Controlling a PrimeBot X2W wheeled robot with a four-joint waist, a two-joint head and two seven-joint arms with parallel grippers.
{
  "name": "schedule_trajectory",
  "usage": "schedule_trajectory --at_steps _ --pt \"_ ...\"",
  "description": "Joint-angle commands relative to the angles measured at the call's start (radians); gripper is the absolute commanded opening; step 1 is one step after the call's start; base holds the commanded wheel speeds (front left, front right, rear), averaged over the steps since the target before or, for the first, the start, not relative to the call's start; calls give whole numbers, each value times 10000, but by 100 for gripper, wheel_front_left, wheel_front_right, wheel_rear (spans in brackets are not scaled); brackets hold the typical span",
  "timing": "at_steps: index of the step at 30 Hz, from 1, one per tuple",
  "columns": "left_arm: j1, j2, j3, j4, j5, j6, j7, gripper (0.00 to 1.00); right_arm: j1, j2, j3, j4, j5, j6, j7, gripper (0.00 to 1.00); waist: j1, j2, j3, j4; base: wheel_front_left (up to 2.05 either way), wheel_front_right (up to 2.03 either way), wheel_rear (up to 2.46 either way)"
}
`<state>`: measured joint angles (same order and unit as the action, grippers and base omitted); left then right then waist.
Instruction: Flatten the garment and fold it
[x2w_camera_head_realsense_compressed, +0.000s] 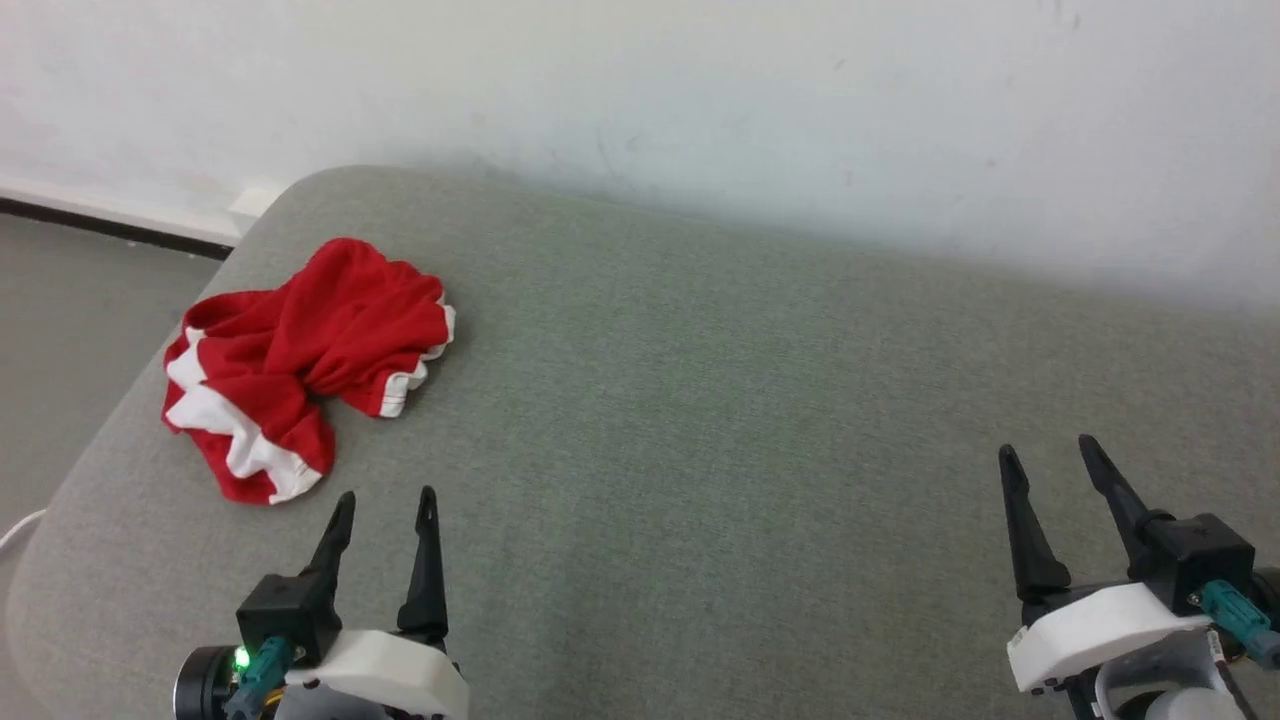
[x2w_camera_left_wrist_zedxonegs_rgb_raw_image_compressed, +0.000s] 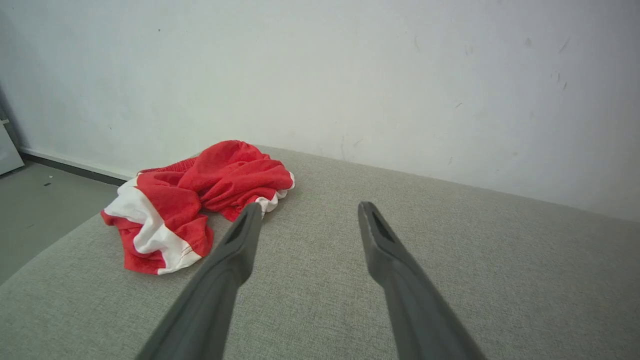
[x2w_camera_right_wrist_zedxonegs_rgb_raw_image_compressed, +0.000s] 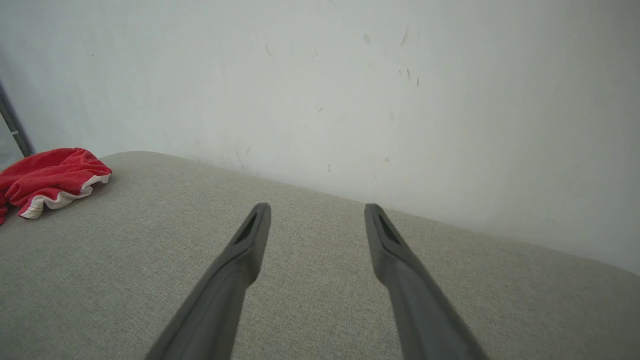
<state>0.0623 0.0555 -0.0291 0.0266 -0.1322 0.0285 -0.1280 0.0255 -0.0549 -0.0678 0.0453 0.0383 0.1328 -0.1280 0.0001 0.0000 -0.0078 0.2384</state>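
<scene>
- jaws first: my left jaws stand spread with nothing between them, the two dark fingers (x2w_camera_head_realsense_compressed: 427, 570) pointing up the head view from its lower left, over bare grey fabric.
- my right jaws are spread just as wide and grip nothing. their fingers (x2w_camera_head_realsense_compressed: 1025, 540) rise at the lower right of the head view, well apart from the left pair.
- in the left wrist view my left fingers (x2w_camera_left_wrist_zedxonegs_rgb_raw_image_compressed: 230, 260) hang over the padded surface (x2w_camera_left_wrist_zedxonegs_rgb_raw_image_compressed: 450, 260), and one tip overlaps the garment's near white hem in the picture. from the head view that tip is near the cloth but apart from it.
- in the right wrist view my right fingers (x2w_camera_right_wrist_zedxonegs_rgb_raw_image_compressed: 240, 255) have only grey fabric under and ahead of them.
- the garment (x2w_camera_head_realsense_compressed: 300, 340) lies just ahead and to the left of my left jaws, near the padded surface's far-left rounded corner.
- it is a crumpled red heap with white bands twisted through it, neither flat nor folded (x2w_camera_left_wrist_zedxonegs_rgb_raw_image_compressed: 220, 175).
- from my right wrist the garment (x2w_camera_right_wrist_zedxonegs_rgb_raw_image_compressed: 45, 175) sits at the far left edge, well apart from the right jaws.
- the padded surface (x2w_camera_head_realsense_compressed: 700, 400) is covered in grey woven fabric, and its far edge meets a scuffed white wall (x2w_camera_head_realsense_compressed: 700, 100).
- left of the surface is grey floor (x2w_camera_head_realsense_compressed: 70, 300), with a dark skirting strip (x2w_camera_head_realsense_compressed: 100, 225) along the foot of the wall.
</scene>
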Motion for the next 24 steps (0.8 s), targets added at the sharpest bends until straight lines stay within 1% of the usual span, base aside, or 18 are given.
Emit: schedule_trajectory --at_steps 1,8,24 --pt "165 -27 9 54 -101 56 -106 100 40 23 -31 24 93 -11 -107 100 0 0 -20 210 0 0 0" --pt "299 -31 -81 103 -262 149 -273 100 42 26 121 135 129 -12 -274 100 0 0 -81 794 0 0 0" --pt "479 -38 -32 375 -573 43 -608 100 77 33 304 395 321 -15 -609 100 -1 0 -155 2066 0 0 0"
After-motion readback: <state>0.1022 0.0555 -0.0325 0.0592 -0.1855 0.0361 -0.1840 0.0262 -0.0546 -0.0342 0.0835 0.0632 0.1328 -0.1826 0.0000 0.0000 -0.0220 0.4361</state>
